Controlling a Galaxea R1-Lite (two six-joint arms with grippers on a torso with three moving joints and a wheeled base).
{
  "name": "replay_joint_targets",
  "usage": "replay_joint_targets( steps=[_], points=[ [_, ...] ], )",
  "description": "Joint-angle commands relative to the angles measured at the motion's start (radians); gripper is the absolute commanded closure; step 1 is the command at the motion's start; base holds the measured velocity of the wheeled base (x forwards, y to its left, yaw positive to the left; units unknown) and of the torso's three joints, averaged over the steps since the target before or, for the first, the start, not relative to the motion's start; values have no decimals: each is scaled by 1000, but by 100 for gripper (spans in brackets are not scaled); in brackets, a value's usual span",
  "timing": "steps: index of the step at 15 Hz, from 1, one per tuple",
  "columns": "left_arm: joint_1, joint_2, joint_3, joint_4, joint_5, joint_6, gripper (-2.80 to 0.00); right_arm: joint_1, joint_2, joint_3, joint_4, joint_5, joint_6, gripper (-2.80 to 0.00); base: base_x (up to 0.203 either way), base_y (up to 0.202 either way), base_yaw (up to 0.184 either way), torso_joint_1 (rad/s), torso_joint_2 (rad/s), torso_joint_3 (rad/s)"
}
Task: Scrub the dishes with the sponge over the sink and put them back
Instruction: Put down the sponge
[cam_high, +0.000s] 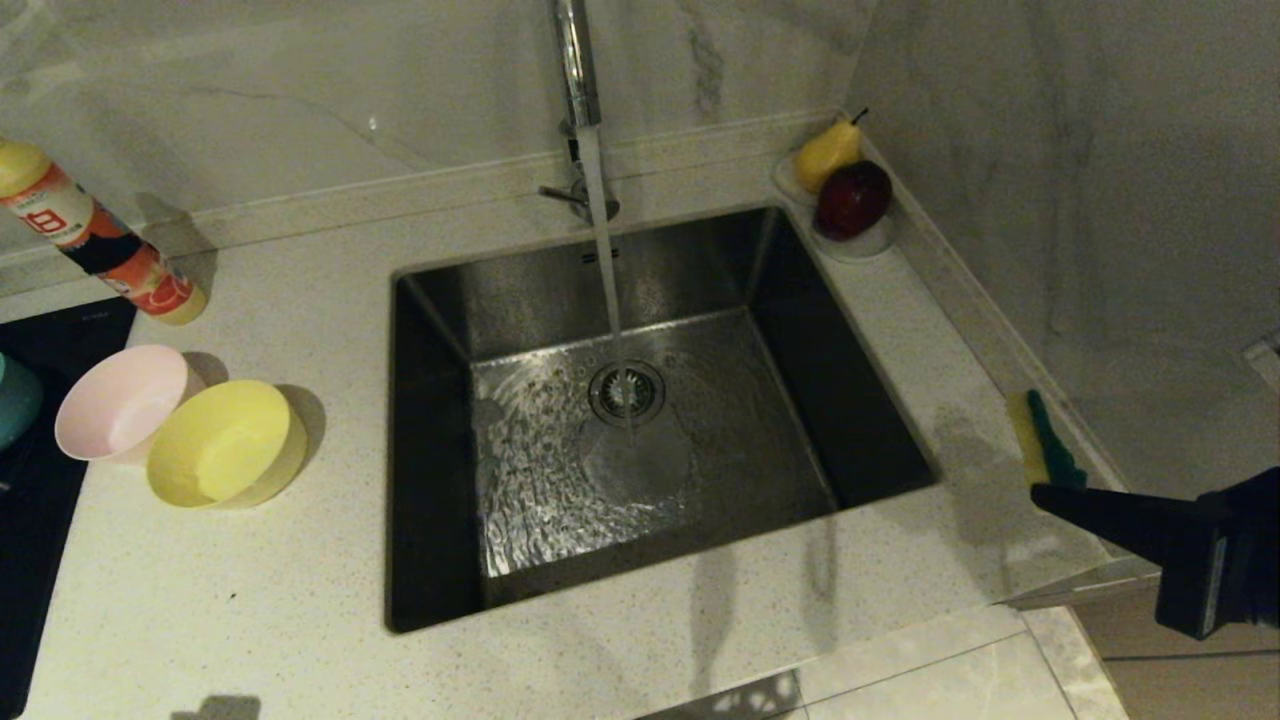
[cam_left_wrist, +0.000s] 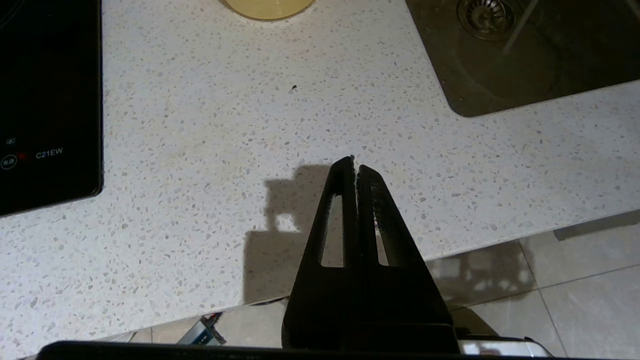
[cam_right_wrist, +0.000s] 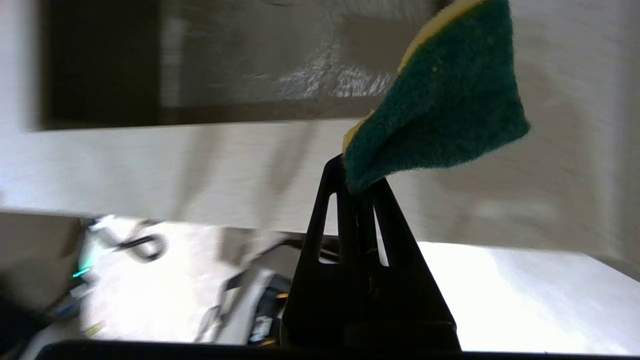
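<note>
The speckled counter (cam_high: 300, 560) bears a pink bowl (cam_high: 120, 400), yellow bowl (cam_high: 225, 440), bottle (cam_high: 100, 240) and fruit dish (cam_high: 850, 240).

The right pincer (cam_right_wrist: 356, 187) has its black fingers (cam_right_wrist: 327, 210) pressed together on one corner of the sponge (cam_right_wrist: 440, 110), which sticks out beyond the tips with its dark green scouring face toward the camera and a thin yellow edge showing along one side. Beyond it lies the pale tabletop (cam_right_wrist: 150, 165), and past that the steel sink (cam_right_wrist: 250, 65) with rippling water on its floor.
</note>
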Motion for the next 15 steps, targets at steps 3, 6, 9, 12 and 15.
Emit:
replay_joint_targets(
  steps=[3, 6, 9, 12, 15],
  points=[
    [0, 3, 2, 1, 0, 0, 0, 26, 46, 21, -8, -80, 6, 0, 0, 0, 0, 0, 0, 0],
    [0, 3, 2, 0, 0, 0, 0, 72, 59, 48, -11, -137, 7, 0, 0, 0, 0, 0, 0, 0],
    [0, 3, 2, 1, 1, 0, 0, 91, 95, 115, -35, -169, -19, 0, 0, 0, 0, 0, 0, 0],
    [0, 3, 2, -1, 0, 0, 0, 45, 123, 174, -121, -187, -95, 0, 0, 0, 0, 0, 0, 0],
    [0, 3, 2, -1, 1, -1, 0, 4, 151, 234, -213, -188, -152, 0, 0, 0, 0, 0, 0, 0]
  ],
)
